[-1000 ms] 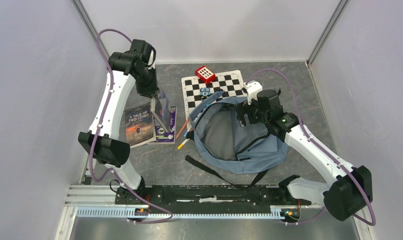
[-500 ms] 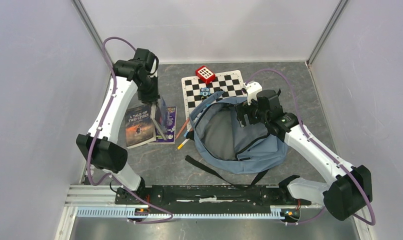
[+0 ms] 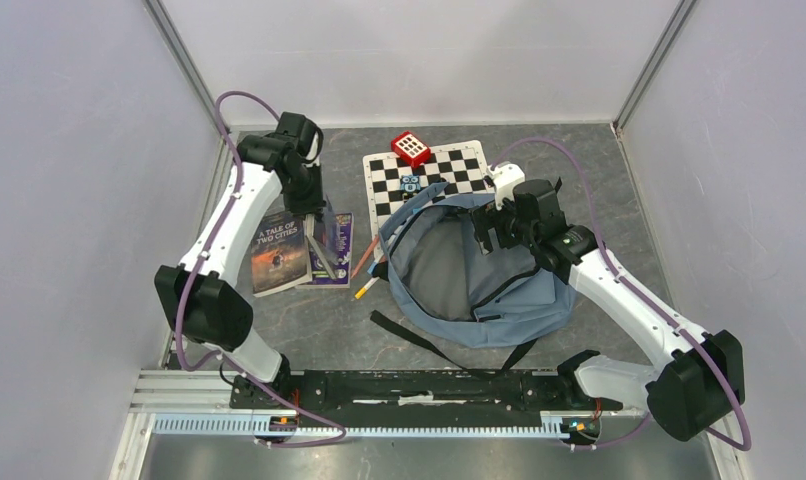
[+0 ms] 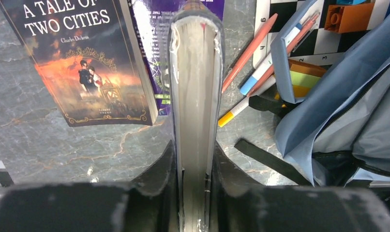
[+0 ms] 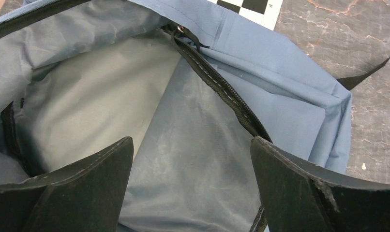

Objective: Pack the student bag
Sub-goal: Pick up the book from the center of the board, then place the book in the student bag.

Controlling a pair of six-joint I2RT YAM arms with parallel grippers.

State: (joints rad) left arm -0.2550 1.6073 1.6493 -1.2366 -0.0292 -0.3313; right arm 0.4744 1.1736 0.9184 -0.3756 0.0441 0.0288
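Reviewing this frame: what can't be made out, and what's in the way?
Title of the held book: left wrist view shows only its page edge between the left fingers.
Cover of the purple book: left wrist view, mostly hidden by the held book and A Tale of Two Cities.
Near interior of the student bag: right wrist view, blocked by the right fingers.
Identity of the blue toy on the checkered mat: top view, too small.

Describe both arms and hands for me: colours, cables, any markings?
The left arm and right arm have white links, black joint housings and a trailing purple cable. The left hand and right hand have matte black fingers, scuffed at the edges.
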